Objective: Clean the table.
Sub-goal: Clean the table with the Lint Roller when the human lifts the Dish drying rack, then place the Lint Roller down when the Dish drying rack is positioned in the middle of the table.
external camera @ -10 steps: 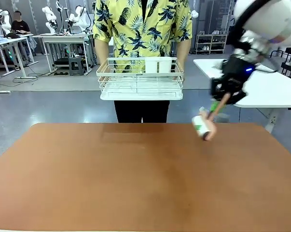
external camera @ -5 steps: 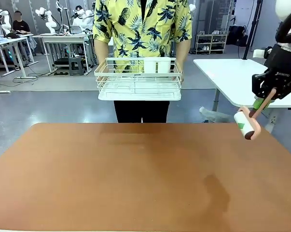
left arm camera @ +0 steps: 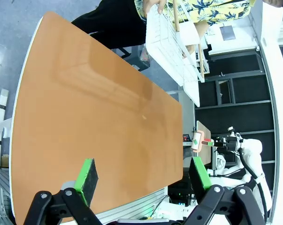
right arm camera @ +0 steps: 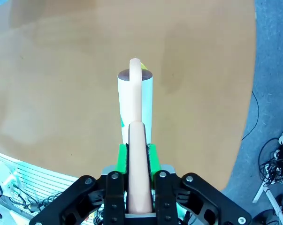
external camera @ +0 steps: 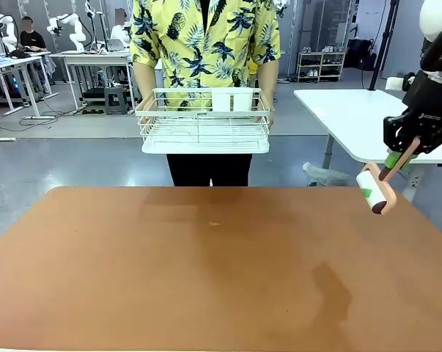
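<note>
Right gripper (external camera: 396,156) pinched tight on the pink handle of a lint roller (external camera: 372,189), which is up in the air by the far right corner of the table (external camera: 206,286). Left gripper (left arm camera: 143,174) is spread wide, nothing between its green pads. The reddish-brown table spans the near side, with a tiny speck (external camera: 215,224) toward its far middle. Person (external camera: 206,37) at the far side holds a white wire rack (external camera: 204,121) off the table.
</note>
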Robot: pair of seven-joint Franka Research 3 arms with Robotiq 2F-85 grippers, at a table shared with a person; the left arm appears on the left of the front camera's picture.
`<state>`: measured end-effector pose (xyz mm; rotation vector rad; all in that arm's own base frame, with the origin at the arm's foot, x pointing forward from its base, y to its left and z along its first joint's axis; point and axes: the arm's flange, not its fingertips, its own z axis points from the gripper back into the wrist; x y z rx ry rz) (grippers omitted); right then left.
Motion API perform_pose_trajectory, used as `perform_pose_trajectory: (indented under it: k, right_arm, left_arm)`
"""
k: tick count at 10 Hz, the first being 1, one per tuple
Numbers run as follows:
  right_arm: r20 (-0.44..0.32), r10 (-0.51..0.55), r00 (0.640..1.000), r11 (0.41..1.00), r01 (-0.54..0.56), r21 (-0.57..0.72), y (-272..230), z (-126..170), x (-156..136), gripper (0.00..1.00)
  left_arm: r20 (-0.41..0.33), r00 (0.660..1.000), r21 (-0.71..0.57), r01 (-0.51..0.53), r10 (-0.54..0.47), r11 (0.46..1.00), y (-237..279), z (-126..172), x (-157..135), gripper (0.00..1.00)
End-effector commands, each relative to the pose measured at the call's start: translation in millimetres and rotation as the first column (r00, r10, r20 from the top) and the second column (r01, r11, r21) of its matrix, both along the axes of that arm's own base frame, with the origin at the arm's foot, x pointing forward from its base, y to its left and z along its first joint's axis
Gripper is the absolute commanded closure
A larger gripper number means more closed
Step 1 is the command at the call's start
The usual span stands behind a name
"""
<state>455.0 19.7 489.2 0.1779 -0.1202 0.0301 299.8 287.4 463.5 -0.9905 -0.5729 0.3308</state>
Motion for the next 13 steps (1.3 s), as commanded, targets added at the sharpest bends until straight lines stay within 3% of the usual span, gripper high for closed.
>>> perform_pose_trajectory:
  k: [1, 13]
  right_arm:
    - [-0.009, 0.003, 1.000, 1.000, -0.003, 0.002, 0.7, 5.2, 2.8, 0.79]
    - [-0.009, 0.003, 1.000, 1.000, -0.003, 0.002, 0.7, 5.2, 2.8, 0.79]
  left_arm:
    - [0.009, 1.000, -0.006, 0.003, -0.003, 1.000, 1.5, 0.5, -2.0, 0.00]
    - [0.009, 1.000, -0.006, 0.003, -0.003, 1.000, 1.5, 0.5, -2.0, 0.00]
